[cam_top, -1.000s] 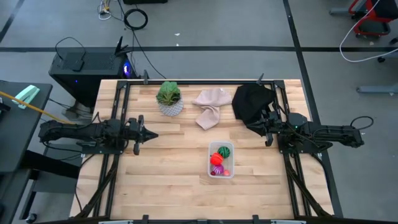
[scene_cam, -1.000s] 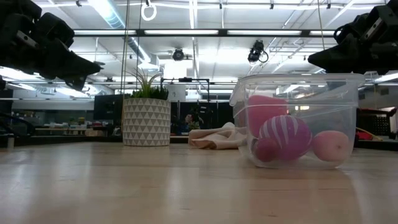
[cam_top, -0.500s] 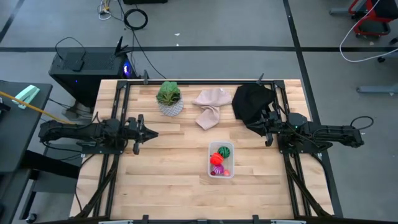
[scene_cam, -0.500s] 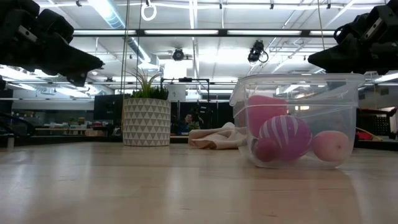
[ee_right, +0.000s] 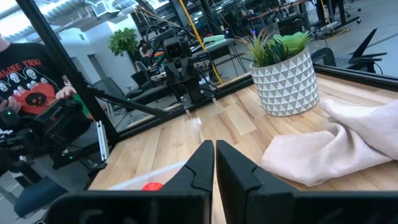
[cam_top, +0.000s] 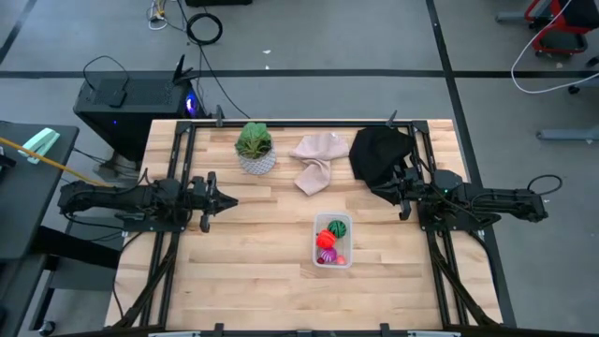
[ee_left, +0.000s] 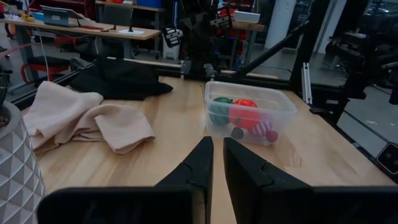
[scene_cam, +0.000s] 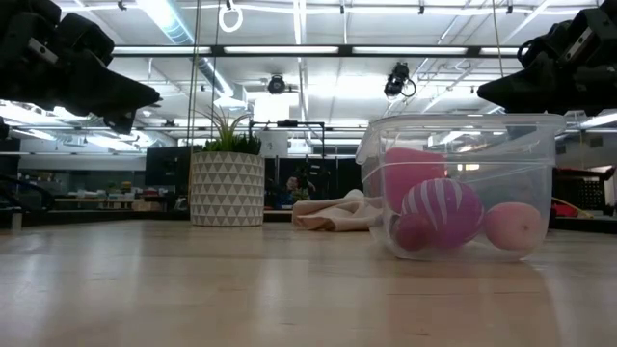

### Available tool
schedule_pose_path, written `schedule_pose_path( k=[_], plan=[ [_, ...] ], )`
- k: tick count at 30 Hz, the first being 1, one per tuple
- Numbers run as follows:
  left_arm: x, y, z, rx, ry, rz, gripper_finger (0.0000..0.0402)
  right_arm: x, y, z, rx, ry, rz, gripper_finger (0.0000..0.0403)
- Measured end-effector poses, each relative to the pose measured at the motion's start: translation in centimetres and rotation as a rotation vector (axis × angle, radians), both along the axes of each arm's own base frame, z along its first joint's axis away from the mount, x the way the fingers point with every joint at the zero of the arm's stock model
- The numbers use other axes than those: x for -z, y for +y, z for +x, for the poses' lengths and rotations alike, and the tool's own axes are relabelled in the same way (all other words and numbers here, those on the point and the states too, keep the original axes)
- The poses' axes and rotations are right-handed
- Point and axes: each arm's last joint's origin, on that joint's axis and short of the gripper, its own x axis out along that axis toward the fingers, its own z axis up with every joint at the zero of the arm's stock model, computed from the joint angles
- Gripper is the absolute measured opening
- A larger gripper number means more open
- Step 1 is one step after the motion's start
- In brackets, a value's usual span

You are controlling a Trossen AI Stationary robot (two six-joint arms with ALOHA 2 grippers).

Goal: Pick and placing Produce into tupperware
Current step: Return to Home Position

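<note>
The produce (cam_top: pixel 329 240) lay in the clear container (cam_top: pixel 315 253) on the worktop (cam_top: pixel 262 253). The left hand (cam_top: pixel 213 198) and right hand (cam_top: pixel 404 197) hung empty, fingers narrow, well apart from it. Risk looked slight: only a low sweep could knock the container.
</note>
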Motion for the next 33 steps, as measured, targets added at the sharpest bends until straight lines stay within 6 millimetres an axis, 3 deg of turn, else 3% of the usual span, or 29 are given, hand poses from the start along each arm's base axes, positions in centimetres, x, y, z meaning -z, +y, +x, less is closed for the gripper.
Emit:
schedule_pose_path(
  k=[14,25,33],
  plan=[
    [-0.1,0.0,0.0,0.000,-0.007,-0.001,0.0034,0.0,0.0,0.0,0.000,0.000,0.000,0.0022],
    [-1.5,0.0,-1.1,0.001,-0.176,-0.007,0.0042,0.0,0.0,0.0,0.000,0.000,0.000,0.0022],
    [-1.6,0.0,-1.1,0.002,-0.194,-0.008,0.0032,0.0,0.0,0.0,0.000,0.002,0.000,0.0023]
  ],
)
